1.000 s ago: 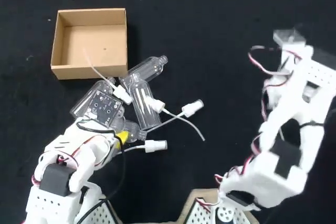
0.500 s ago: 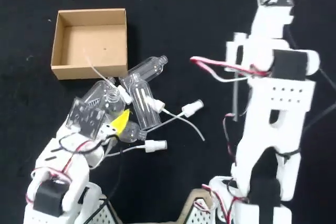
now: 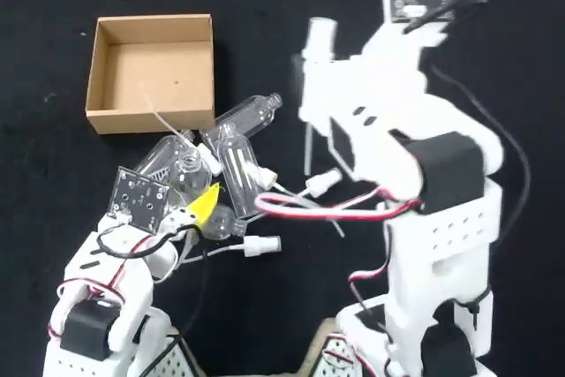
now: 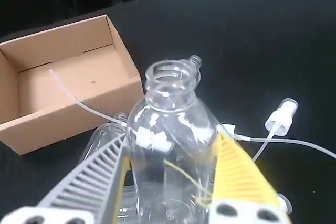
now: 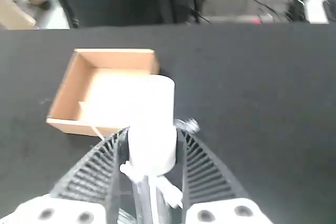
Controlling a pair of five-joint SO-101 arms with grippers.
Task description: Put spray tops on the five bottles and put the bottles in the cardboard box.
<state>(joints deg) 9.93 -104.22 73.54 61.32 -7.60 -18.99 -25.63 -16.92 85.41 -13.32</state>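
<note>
table (image 3: 53,183): was black | cardboard box (image 3: 150,119): sat open-topped | clear bottles (image 3: 240,174), spray tops (image 3: 261,245): lay clustered just beside it

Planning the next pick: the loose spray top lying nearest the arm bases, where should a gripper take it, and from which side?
Probably by the white head of that spray top, coming straight down from above with the fingers across its short width. It lies flat on the table, so a side approach has little to catch, and the thin tube trailing off one end looks too slim and bendy to hold.

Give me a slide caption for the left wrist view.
Left pincer holds an uncapped clear bottle, cardboard box nearby.
</note>
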